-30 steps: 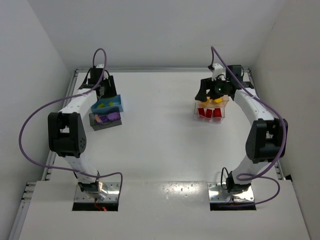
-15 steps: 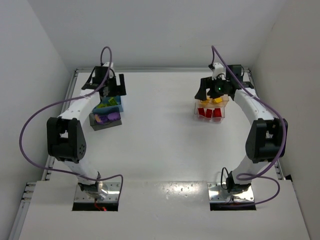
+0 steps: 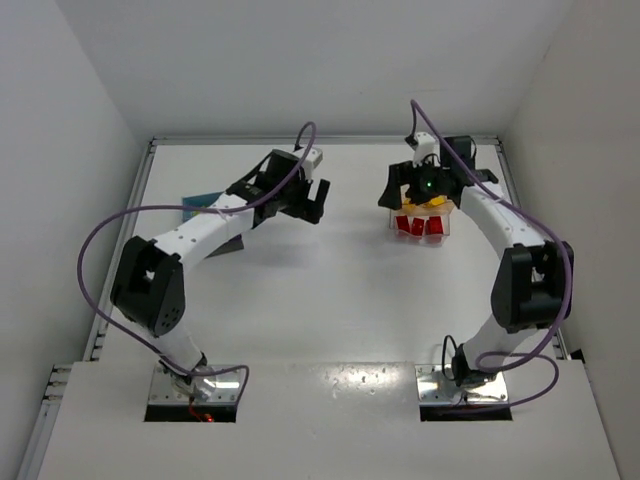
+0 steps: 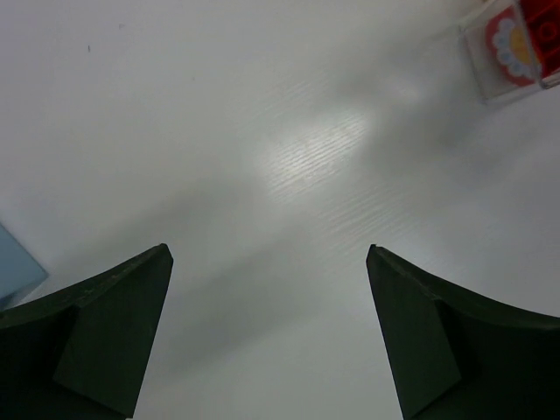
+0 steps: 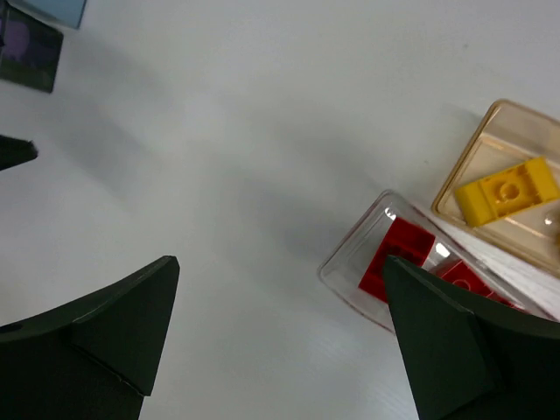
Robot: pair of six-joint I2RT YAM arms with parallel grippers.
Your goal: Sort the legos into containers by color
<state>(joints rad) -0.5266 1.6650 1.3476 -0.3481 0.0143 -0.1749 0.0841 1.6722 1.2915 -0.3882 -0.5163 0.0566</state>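
The clear container (image 3: 421, 228) at the right holds red legos (image 5: 400, 251). A yellow lego (image 5: 510, 190) lies in an amber-tinted tub (image 5: 490, 157) right behind it. My right gripper (image 3: 402, 190) hovers open at that container's left end, with nothing between its fingers (image 5: 280, 262). My left gripper (image 3: 312, 201) is open and empty over bare table at mid-left (image 4: 267, 254). My left arm hides most of the dark container; part of the blue one behind it shows. A purple lego (image 5: 26, 48) is visible inside the dark one in the right wrist view.
The white table (image 3: 320, 290) is walled at the back and both sides. A metal rail (image 3: 140, 190) runs along its left edge. Purple cables loop off both arms. The clear container's corner (image 4: 512, 48) shows at the left wrist view's top right.
My left arm has swung right from above the blue container to the table's middle, its jaws opening. My right gripper has opened wider and shifted slightly left.
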